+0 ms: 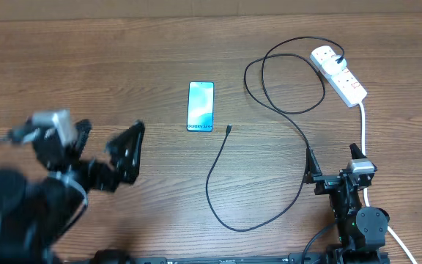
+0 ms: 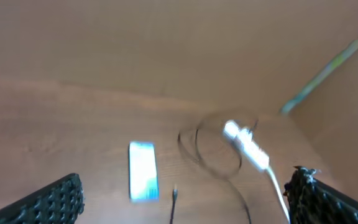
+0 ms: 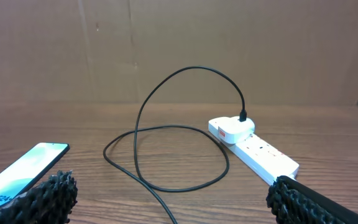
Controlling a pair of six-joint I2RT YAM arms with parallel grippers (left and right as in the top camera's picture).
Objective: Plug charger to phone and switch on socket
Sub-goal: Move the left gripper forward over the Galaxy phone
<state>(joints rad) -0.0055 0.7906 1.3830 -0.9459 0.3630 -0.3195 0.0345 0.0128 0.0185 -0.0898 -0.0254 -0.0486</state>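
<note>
The phone lies flat mid-table, its blue screen up; it also shows in the left wrist view and the right wrist view. The black charger cable loops across the table. Its connector tip lies free just right of the phone, and its plug sits in the white socket strip at the far right. The cable shows in the right wrist view with the strip. My left gripper is open, near left of the phone. My right gripper is open near the front right.
The strip's thick white lead runs down towards my right arm. A brown cardboard wall backs the table.
</note>
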